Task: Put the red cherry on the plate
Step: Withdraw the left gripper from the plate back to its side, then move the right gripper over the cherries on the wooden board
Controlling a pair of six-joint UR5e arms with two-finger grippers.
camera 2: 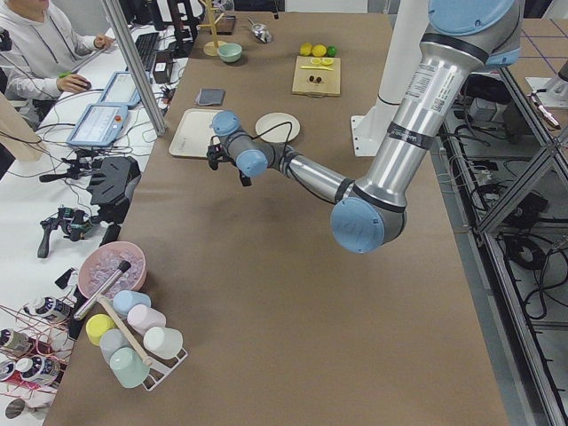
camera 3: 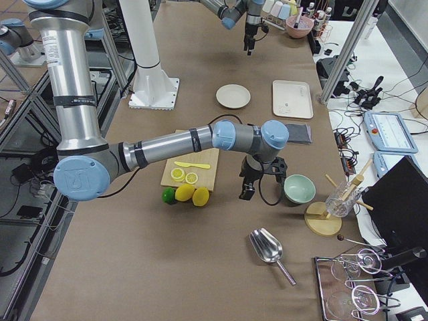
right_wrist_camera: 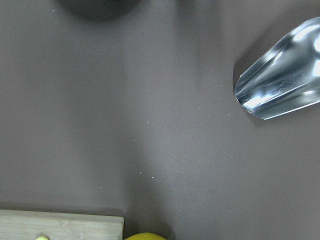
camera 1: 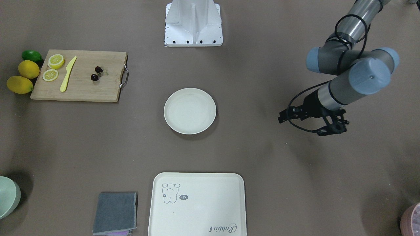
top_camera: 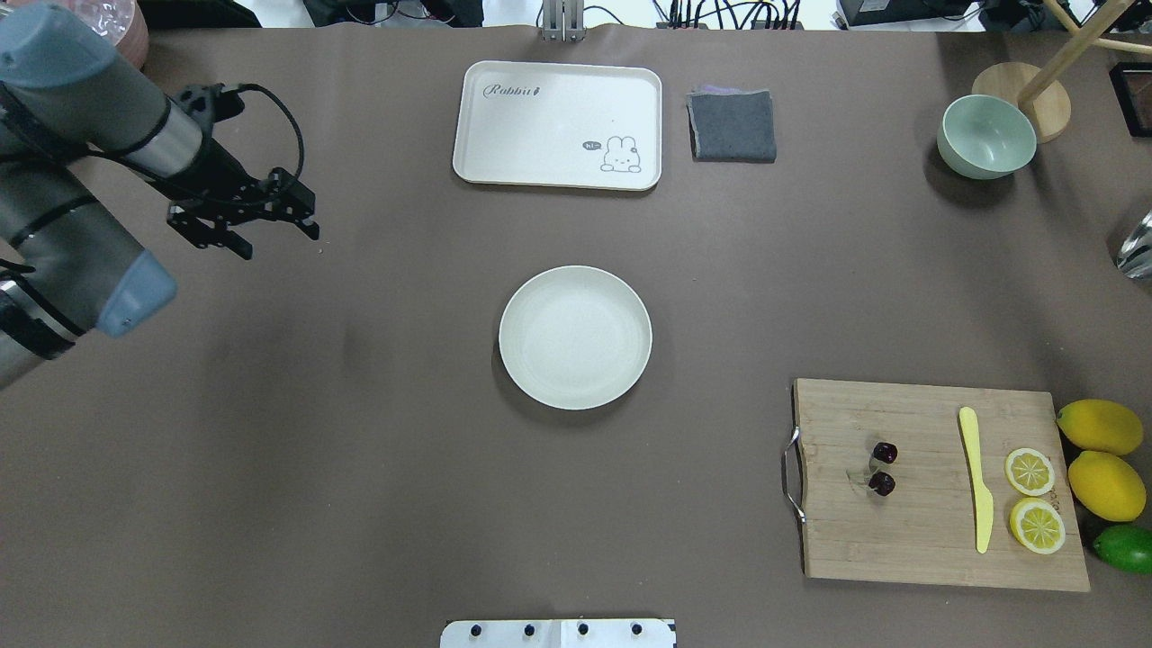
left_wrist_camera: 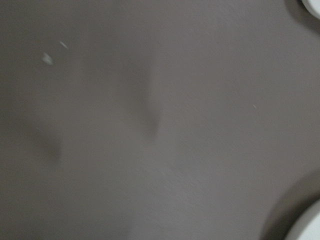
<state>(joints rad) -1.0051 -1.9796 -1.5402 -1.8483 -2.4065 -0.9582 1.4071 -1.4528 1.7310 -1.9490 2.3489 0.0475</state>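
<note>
The red cherry (top_camera: 882, 468), a pair of tiny dark fruits on pale stems, lies on the wooden cutting board (top_camera: 936, 540) at my right front. The plate (top_camera: 574, 337), round, cream-white and empty, sits mid-table. My left gripper (top_camera: 279, 241) hovers open and empty over bare table far to the left of the plate (camera 1: 190, 110). The cherry (camera 1: 96, 73) has no gripper near it. My right gripper (camera 3: 247, 192) shows only in the exterior right view, high over the table between the board and the green bowl (camera 3: 298, 188); it is open and empty.
On the board lie a yellow knife (top_camera: 974, 477) and two lemon slices (top_camera: 1030, 472), with lemons (top_camera: 1100, 427) and a lime (top_camera: 1125, 547) beside it. A cream tray (top_camera: 558, 126), a grey cloth (top_camera: 733, 126) and the bowl (top_camera: 986, 137) stand at the far edge. A metal scoop (camera 3: 267, 249) lies to the right.
</note>
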